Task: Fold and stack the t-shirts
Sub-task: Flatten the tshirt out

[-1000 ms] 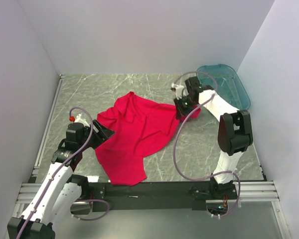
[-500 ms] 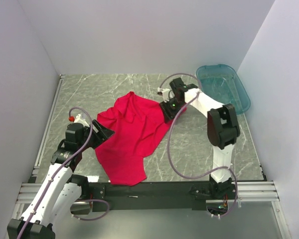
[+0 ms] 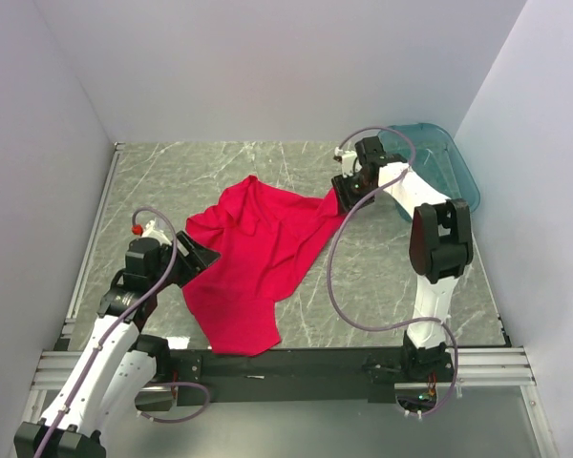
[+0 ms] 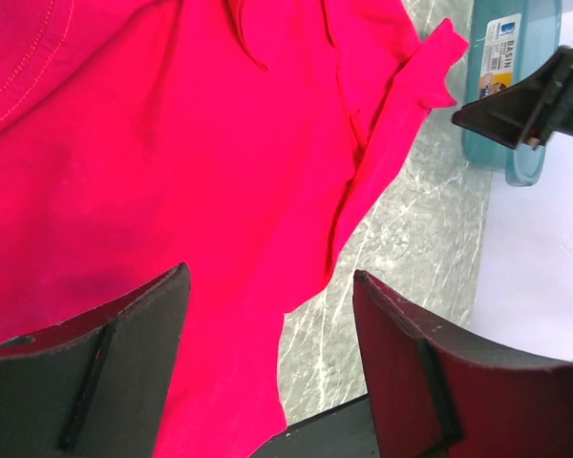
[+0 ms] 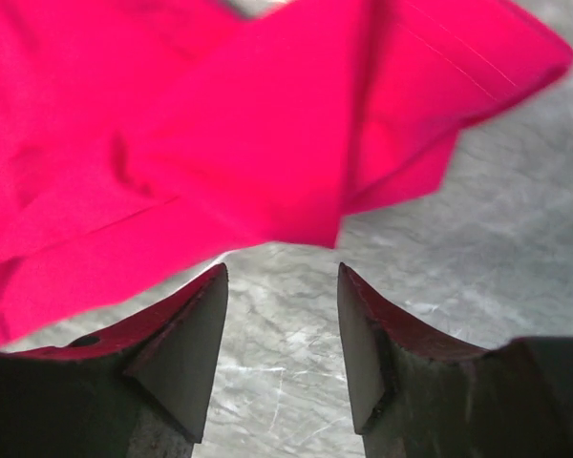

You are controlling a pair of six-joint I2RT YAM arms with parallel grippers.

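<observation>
Red t-shirt [image 3: 258, 258] lying crumpled on marble table [image 3: 392, 277], right gripper [image 5: 282, 272] just beside its far right corner, fingers apart and empty, left gripper [image 4: 267, 277] over its left edge, fingers spread wide, teal basin [image 3: 458, 186] at far right.

The overhead camera looks down from behind; both wrist cameras face, at close range, the shared plain crimson cloth t-shirt [image 3: 258, 258].
</observation>
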